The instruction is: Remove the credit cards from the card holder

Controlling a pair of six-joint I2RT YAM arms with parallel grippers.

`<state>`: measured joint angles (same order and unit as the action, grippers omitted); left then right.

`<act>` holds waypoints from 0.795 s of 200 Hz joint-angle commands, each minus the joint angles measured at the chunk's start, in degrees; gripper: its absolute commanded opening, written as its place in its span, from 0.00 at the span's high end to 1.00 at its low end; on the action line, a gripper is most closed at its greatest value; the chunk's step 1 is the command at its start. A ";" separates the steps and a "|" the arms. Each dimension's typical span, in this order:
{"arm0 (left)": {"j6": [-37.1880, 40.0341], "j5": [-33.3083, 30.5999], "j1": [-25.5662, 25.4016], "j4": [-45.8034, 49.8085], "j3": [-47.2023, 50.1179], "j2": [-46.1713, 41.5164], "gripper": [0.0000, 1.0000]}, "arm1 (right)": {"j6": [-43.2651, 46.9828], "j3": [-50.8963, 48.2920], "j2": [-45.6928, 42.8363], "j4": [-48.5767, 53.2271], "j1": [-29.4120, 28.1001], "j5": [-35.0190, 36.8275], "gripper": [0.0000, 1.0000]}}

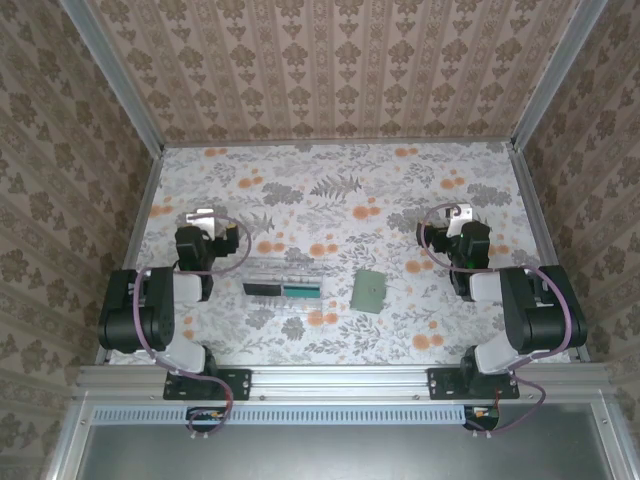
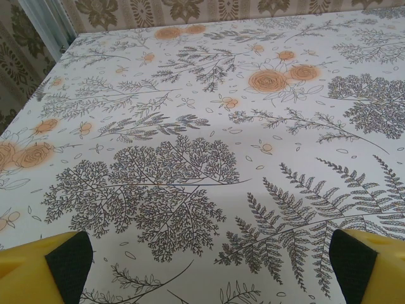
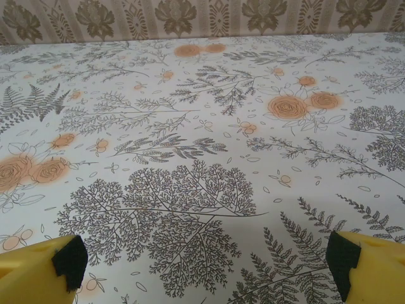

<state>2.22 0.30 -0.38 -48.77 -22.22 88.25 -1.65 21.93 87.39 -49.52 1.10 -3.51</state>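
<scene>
The card holder (image 1: 370, 291) is a small sage-green wallet lying folded shut on the floral table, a little right of centre. Its inside is hidden, and so are any credit cards in it. My left gripper (image 1: 200, 218) hovers at the left, well away from the holder. In the left wrist view the left gripper (image 2: 212, 266) is open, its yellow fingers (image 2: 38, 269) wide apart over bare tablecloth. My right gripper (image 1: 455, 215) is at the right, beyond the holder. The right wrist view has the right gripper (image 3: 205, 263) open too, with nothing between its fingers (image 3: 373, 266).
A long clear plastic tray (image 1: 285, 272) lies left of the holder, with a black piece (image 1: 262, 288) and a teal piece (image 1: 300, 290) in it. Patterned walls and metal rails (image 1: 140, 215) enclose the table on three sides.
</scene>
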 commanded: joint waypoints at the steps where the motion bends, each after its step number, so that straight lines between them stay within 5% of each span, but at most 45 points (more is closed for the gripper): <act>1: 0.95 1.02 -0.11 0.17 -1.16 -0.25 0.00 | 0.33 1.12 0.06 0.06 0.13 -1.29 0.00; 130: 0.46 1.67 0.38 -0.06 -1.12 -0.48 0.00 | 0.33 1.13 0.01 0.03 0.15 -1.29 0.00; 159: -0.90 -0.10 0.74 9.20 -4.08 -4.85 0.00 | 0.29 0.96 -0.09 -0.22 0.07 -0.72 0.00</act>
<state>2.17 0.64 -0.25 -46.52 -22.74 87.48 -1.65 21.93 87.39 -49.52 1.10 -3.51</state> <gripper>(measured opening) 0.995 0.999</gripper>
